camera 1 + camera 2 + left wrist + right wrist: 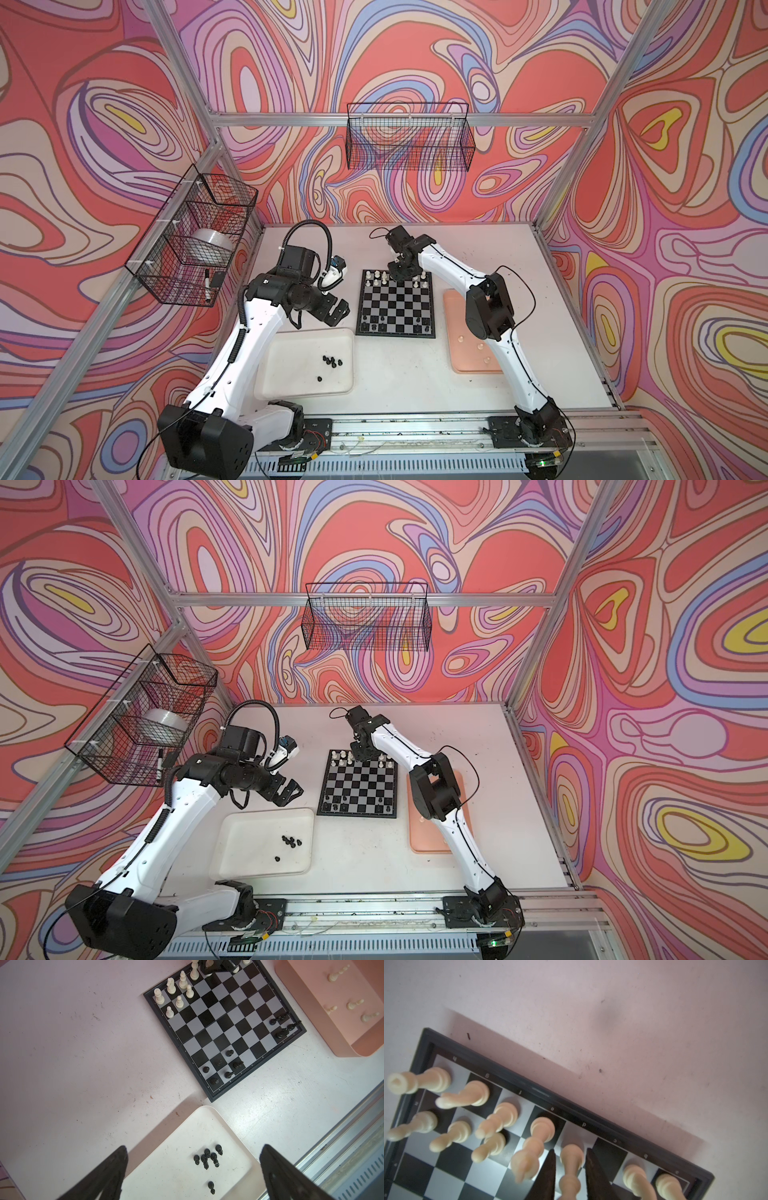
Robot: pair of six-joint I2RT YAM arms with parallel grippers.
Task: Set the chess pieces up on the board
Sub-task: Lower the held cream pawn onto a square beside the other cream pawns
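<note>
Getting there: the board (395,303) on the tabletop (395,374) is roughly half set. Six black chess pieces (206,1157) wait in the white tray (166,1178), four white ones (353,1004) in the pink tray (307,997). Right fingers (548,1172) sit slightly apart around a back-row white piece (572,1159); left fingers (116,1167) gape empty.

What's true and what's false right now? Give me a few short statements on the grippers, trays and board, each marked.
1. The left gripper holds a black piece. False: it is open and holds nothing.
2. The right gripper has its jaws on either side of a cream piece on the board's far row. True.
3. The pink tray is empty. False: cream pieces lie in it.
4. Loose black pieces lie in the white tray. True.
5. Pieces stand on the board's middle rows. False: those rows are bare.
</note>
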